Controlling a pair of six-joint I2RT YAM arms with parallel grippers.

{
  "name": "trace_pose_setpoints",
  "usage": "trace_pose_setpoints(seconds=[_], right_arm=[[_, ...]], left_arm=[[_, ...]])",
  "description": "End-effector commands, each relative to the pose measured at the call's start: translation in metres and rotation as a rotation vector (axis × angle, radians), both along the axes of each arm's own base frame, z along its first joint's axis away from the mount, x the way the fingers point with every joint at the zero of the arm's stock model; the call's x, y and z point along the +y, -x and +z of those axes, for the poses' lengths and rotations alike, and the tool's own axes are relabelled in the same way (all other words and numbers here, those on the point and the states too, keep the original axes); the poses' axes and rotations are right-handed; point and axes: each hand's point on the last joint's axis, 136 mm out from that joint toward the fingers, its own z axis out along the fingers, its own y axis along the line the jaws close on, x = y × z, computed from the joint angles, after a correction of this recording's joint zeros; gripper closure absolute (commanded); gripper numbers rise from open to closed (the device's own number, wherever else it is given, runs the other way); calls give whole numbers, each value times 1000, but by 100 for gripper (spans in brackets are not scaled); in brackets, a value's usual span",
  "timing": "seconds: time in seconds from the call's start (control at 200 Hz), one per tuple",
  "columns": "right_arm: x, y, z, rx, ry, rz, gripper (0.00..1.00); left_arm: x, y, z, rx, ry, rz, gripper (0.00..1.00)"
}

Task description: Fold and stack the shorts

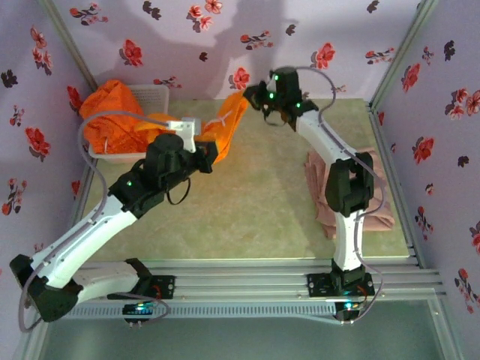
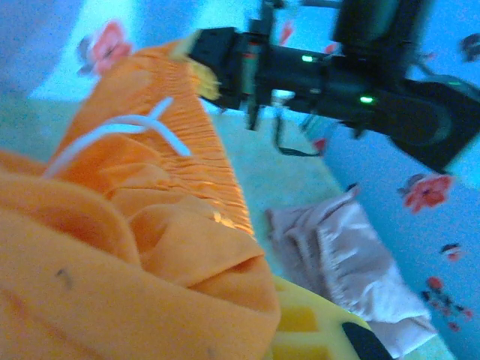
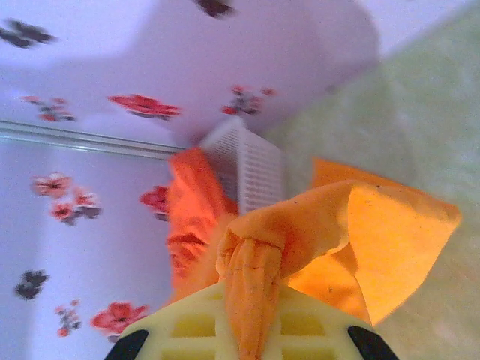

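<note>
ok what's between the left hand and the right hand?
The orange shorts span that gap, running from the left hand up to the right hand, with both shut on the fabric. The top external view shows it best.

Orange shorts (image 2: 150, 255) bunched up close, white drawstring (image 2: 124, 129) on top, right gripper (image 2: 201, 66) pinching the far end, pink shorts (image 2: 352, 262) lying beyond.

L claw (image 1: 212, 155) pinched shut, R claw (image 1: 252, 97) pinched shut, both arms stretched fwd
</note>
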Motion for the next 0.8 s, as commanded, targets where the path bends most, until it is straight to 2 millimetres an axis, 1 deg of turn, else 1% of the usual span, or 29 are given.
trace_pose_setpoints(seconds=[0.0,0.035,0.075,0.115,0.165,0.235,0.315,0.39,0.455,0.52,0.53,0.555,0.57,0.595,0.625,0.66,0.705,0.745,0.77,0.795], right_arm=[[-15,-13,23,-78,61,31,100],[-18,-17,29,-95,69,31,100],[-22,-19,33,-110,80,33,100],[-27,-22,31,-110,90,35,100],[-34,-28,23,-101,102,33,100],[-45,-33,0,-56,135,29,100],[-59,-38,-35,3,205,27,100],[-72,-40,-69,54,261,18,100],[-82,-44,-95,92,282,4,98],[-92,-48,-116,125,287,-18,97],[-93,-49,-118,130,288,-22,96],[-97,-50,-125,142,290,-28,95],[-99,-51,-129,148,293,-30,93],[-102,-52,-134,157,299,-34,90],[-105,-54,-140,169,305,-38,84],[-109,-55,-144,175,315,-39,74],[-116,-54,-149,183,340,-43,62],[-121,-53,-148,181,367,-45,49],[-124,-53,-147,177,383,-46,44],[-127,-51,-145,174,398,-46,40]], left_arm=[[-35,17,37,-123,-17,-55,100],[-49,23,40,-141,-13,-71,100],[-67,30,39,-153,-14,-96,100],[-82,35,34,-149,-15,-111,100],[-99,40,21,-130,-15,-127,100],[-121,45,-4,-83,-17,-144,100],[-147,52,-37,-15,-12,-165,100],[-171,62,-63,27,-27,-192,100],[-196,74,-81,61,-27,-228,99],[-226,91,-96,90,-11,-288,95],[-229,94,-96,94,-4,-299,94],[-242,100,-105,112,-5,-332,90],[-249,104,-105,122,1,-354,86],[-260,110,-113,140,-4,-387,77],[-271,116,-116,156,-6,-433,70],[-280,122,-118,170,-16,-474,61],[-283,124,-116,168,-29,-495,45],[-281,125,-107,139,-32,-506,31],[-278,124,-101,113,-36,-505,25],[-272,123,-91,81,-36,-501,21]])
